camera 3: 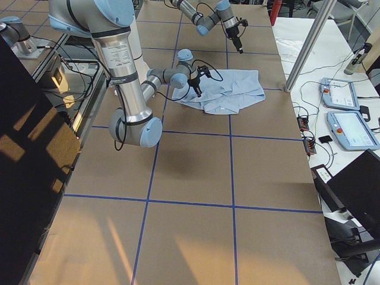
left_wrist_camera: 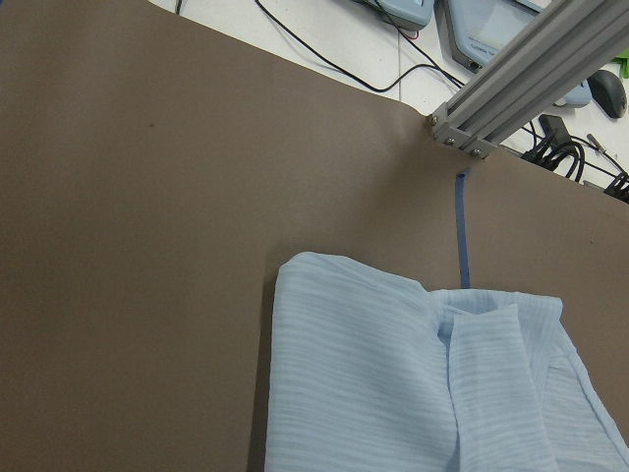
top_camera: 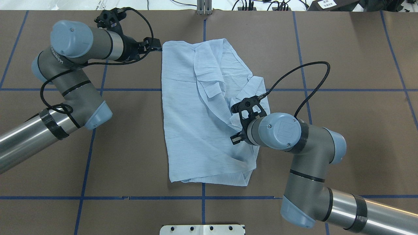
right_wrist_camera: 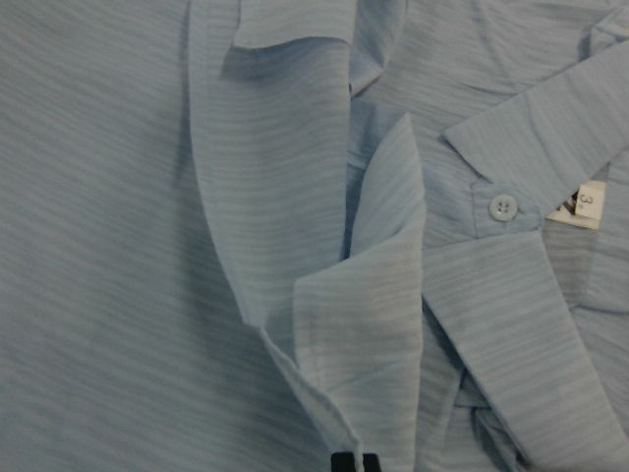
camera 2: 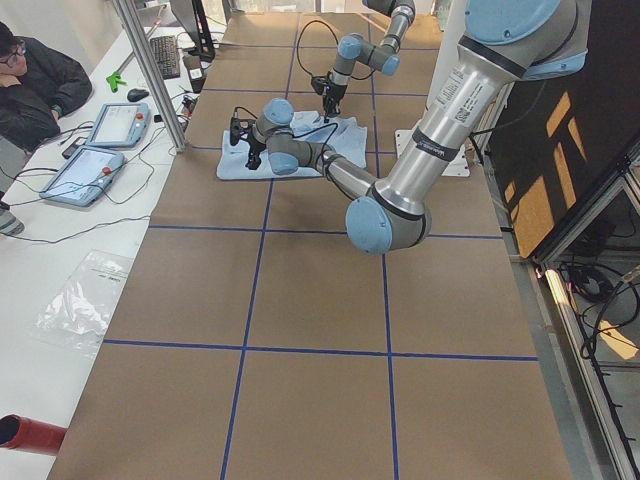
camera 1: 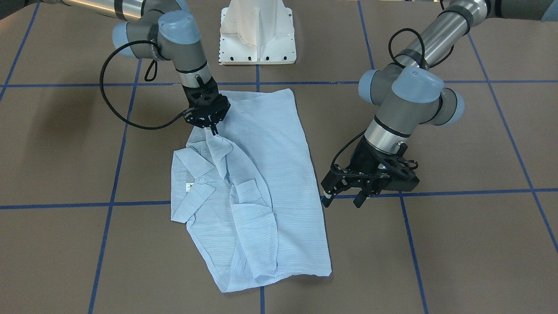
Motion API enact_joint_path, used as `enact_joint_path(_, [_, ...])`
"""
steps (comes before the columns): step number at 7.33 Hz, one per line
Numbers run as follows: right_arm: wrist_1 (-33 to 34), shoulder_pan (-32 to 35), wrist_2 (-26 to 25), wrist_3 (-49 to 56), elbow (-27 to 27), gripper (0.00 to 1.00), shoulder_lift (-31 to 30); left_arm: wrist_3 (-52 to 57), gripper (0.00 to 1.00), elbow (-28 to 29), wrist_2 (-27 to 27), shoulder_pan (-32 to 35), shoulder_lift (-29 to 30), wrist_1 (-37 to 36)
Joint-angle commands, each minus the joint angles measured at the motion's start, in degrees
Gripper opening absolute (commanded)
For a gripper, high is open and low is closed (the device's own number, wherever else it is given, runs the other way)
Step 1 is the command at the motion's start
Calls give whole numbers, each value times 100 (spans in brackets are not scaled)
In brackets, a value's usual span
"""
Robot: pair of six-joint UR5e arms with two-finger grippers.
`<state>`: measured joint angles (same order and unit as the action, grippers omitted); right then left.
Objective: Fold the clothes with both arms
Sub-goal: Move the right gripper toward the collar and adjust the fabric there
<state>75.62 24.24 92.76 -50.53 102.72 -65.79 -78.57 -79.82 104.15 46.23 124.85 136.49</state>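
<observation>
Overhead view, 12 o'clock = away from the robot.

Shirt (top_camera: 196, 130): lies partly folded on the brown table (top_camera: 343, 130), about mid-table. The long axis runs 12 to 6 o'clock. The collar (top_camera: 253, 86) sits on the long edge at 3 o'clock and points out that way. A sleeve is folded across the body and the fabric is rumpled along the 3 o'clock side. The right wrist view shows one white button (right_wrist_camera: 503, 206) at the collar, with the neck label (right_wrist_camera: 580, 205) just beside it.

Right arm (top_camera: 307, 182): enters from 5 o'clock, with the wrist turned down over the shirt's edge at about 4 o'clock from its middle, nearer the robot than the collar. Right gripper (camera 1: 213, 129): points straight down, fingers pinched together on a raised ridge of shirt fabric.

Left arm (top_camera: 75, 94): enters from 8 o'clock, elbow bent, forearm reaching toward 1 o'clock. Left gripper (camera 1: 343, 199): raised well above the table at the shirt's 11 o'clock corner, just beside the edge. The fingers are spread with nothing between them. It does not touch the cloth.
</observation>
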Motion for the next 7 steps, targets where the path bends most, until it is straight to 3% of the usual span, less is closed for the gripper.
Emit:
enact_joint_path(1, [5, 298, 145, -1, 12, 0, -162, -1, 99, 19, 0, 0, 5, 0])
enact_joint_path(3, [5, 519, 173, 8, 12, 0, -303, -9, 99, 19, 0, 0, 5, 0])
enact_joint_path(4, [-12, 537, 164, -1, -6, 99, -338, -9, 99, 19, 0, 0, 5, 0])
enact_joint_path(7, [-65, 731, 155, -36, 117, 100, 107, -9, 99, 19, 0, 0, 5, 0])
